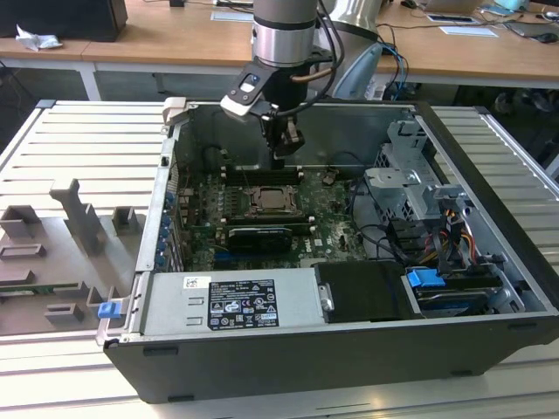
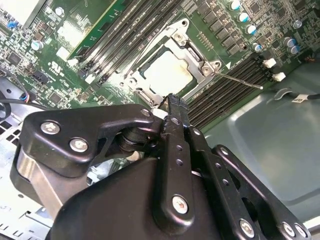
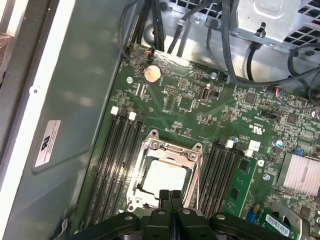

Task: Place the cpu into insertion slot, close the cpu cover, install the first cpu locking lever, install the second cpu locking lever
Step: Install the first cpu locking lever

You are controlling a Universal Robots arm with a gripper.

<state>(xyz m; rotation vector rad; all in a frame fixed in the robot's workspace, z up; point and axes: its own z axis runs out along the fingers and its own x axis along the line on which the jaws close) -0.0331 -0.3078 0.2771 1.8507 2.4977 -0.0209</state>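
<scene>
Inside the open case (image 1: 288, 371) on a slatted bench (image 1: 87, 140), the cpu (image 3: 162, 175) lay seated under the lowered cpu cover (image 3: 172, 148). The empty gripper (image 3: 170, 195), fingers pressed together, hung above its far edge. One lever (image 2: 240, 80) looked unlatched.

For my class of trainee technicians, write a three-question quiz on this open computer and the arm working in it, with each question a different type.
1. True or false: the cpu cover lies flat around the cpu.
2. The fingers of the gripper are: A wide apart, B closed together, C clamped on a cable.
3. What long black parts flank the cpu cover on two sides?
Key: 1 true; 2 B; 3 the RAM slots.
</scene>
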